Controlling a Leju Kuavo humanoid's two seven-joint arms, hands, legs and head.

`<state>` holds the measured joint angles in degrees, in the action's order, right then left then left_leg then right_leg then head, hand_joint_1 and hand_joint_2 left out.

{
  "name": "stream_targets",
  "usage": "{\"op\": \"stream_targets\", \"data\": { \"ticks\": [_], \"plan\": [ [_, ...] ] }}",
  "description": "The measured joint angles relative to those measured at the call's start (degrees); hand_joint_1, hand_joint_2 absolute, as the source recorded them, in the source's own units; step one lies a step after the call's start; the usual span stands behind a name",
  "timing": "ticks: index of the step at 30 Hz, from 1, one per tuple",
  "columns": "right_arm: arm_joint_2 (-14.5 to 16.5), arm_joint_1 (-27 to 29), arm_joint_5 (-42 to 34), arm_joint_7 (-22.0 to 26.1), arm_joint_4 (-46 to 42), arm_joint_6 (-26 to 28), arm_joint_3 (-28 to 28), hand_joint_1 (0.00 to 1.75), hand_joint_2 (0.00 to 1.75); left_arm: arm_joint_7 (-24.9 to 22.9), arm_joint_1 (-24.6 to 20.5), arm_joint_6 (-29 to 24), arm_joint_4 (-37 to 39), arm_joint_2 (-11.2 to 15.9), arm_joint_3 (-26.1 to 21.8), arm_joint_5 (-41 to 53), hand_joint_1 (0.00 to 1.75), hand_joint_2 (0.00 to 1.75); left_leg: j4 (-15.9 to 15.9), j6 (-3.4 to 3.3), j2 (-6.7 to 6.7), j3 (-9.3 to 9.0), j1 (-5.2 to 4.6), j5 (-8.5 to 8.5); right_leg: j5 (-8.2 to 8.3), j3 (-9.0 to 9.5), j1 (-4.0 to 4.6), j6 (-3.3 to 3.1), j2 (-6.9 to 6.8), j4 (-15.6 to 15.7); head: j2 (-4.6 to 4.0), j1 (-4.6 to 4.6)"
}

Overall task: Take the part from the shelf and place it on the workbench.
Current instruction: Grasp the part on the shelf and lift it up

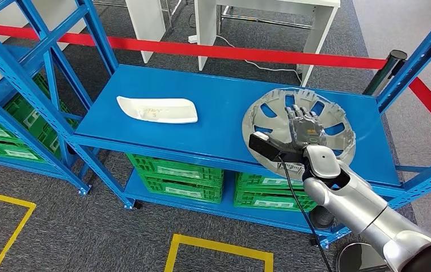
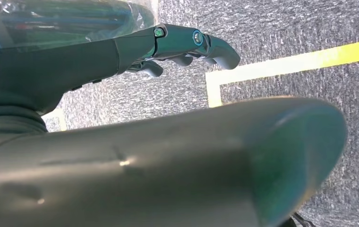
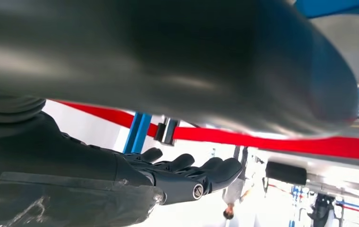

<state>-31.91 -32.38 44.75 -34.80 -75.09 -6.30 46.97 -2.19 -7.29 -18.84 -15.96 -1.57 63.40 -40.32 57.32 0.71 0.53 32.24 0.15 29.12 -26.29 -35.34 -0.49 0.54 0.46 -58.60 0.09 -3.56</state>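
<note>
Head view: blue shelf [image 1: 219, 107] spans the scene, carrying a round silver wheel cover [image 1: 270, 113] at its right front edge, partly overhanging. Further left lies a white curved part [image 1: 157, 109]. Right hand [image 1: 305, 128] hovers above the cover, fingers extended, gripping nothing. Left hand [image 2: 187, 45] hangs over carpet, fingers loosely out, empty. Risk: pressing the overhanging rim may tip or slide the cover off the shelf.

The part [image 1: 270, 116] is a round grey slotted disc with a toothed rim. It lies flat on the blue shelf [image 1: 213, 107], directly under the right hand [image 1: 305, 126].
</note>
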Motion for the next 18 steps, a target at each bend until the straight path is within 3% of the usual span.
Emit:
{"op": "stream_targets", "data": {
  "ticks": [18],
  "plan": [
    [0.63, 4.4, -3.68, -0.13, 4.42, 1.07, -0.86, 0.0, 0.0, -0.44, -0.01, -0.39, 0.0, 0.0, -0.14, -0.25, 0.0, 0.0, 0.0, -0.07, 0.02, -0.14, -0.06, 0.09, 0.0, 0.27, -0.05, 0.06, -0.07, 0.21, 0.0, 0.0]
  ]
}}
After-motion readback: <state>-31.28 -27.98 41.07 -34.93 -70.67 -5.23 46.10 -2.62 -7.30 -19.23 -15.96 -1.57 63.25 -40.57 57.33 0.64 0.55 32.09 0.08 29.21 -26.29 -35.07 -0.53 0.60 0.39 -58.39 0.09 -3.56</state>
